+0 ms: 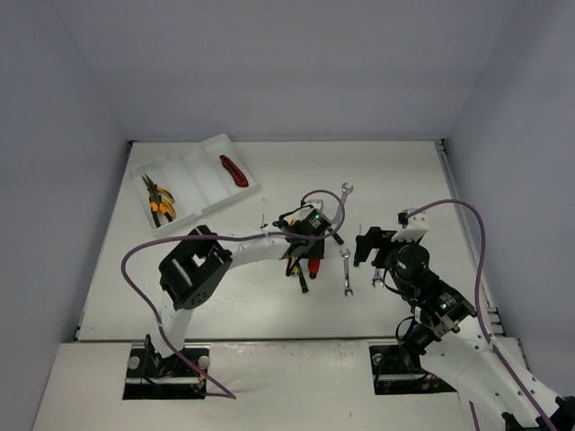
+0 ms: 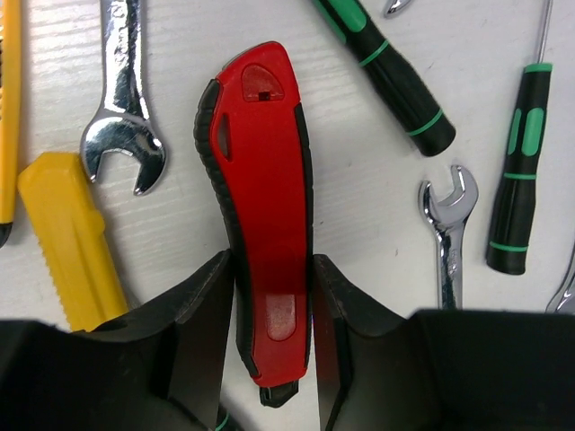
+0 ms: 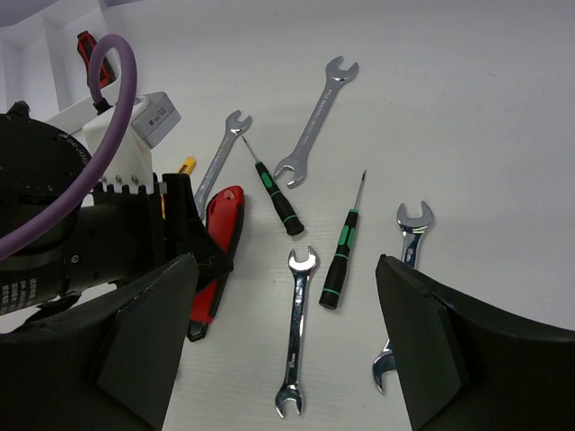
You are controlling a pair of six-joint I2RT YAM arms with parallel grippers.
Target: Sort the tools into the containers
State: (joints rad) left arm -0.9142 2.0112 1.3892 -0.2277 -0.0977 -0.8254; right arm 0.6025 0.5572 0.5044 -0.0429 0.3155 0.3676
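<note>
My left gripper [image 2: 269,296] has its jaws closed against both sides of a red utility knife [image 2: 265,180] that lies on the table; in the top view the left gripper [image 1: 310,259] is over the tool pile at mid-table. A yellow utility knife [image 2: 72,233], silver wrenches [image 2: 126,90] [image 2: 449,233] and green-black screwdrivers [image 2: 395,81] [image 2: 517,180] lie around it. My right gripper [image 3: 287,350] is open and empty, hovering over a small wrench [image 3: 296,332]. The white tray [image 1: 193,184] at the far left holds orange pliers [image 1: 159,199] and another red knife [image 1: 234,171].
More wrenches [image 3: 319,121] [image 3: 409,233] [image 3: 216,166] and two screwdrivers [image 3: 340,256] [image 3: 278,197] lie scattered between the arms. The left arm's purple cable [image 1: 328,202] loops over the pile. Grey walls enclose the table on three sides.
</note>
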